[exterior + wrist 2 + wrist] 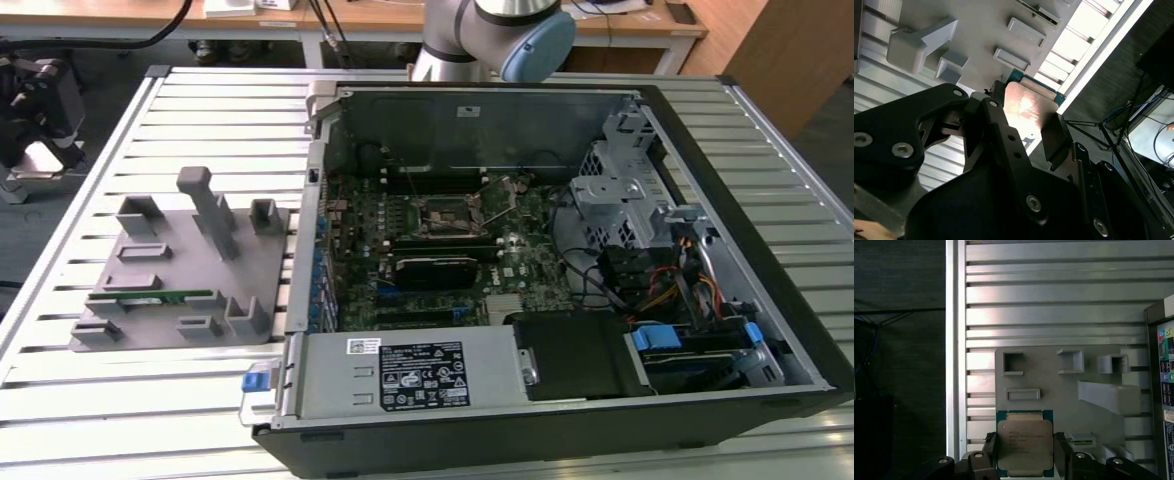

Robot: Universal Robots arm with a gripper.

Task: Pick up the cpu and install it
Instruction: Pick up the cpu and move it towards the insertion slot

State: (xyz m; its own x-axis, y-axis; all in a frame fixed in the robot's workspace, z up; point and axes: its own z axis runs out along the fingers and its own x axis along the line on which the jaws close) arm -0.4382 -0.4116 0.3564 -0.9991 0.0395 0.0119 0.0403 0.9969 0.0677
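In both wrist views my gripper (1025, 456) is shut on the cpu (1025, 446), a flat square chip with a silvery top and a green rim. One black finger (990, 450) presses on each side of it. The cpu (1029, 107) hangs well above the grey fixture plate (1054, 390), between the fingers (999, 125) of the gripper (1030, 131). In the exterior view the open computer case (561, 110) lies on the slatted table, with the motherboard's square socket (447, 215) uncovered and its lever raised. The arm (501, 35) stands behind the case.
The grey fixture plate (174, 270) with raised blocks lies at the exterior view's left of the case and holds a green memory stick (154, 297). Inside the case are a drive cage (621, 180), cables (667, 290) and the power supply (414, 372). The table's edge (956, 340) runs beside the plate.
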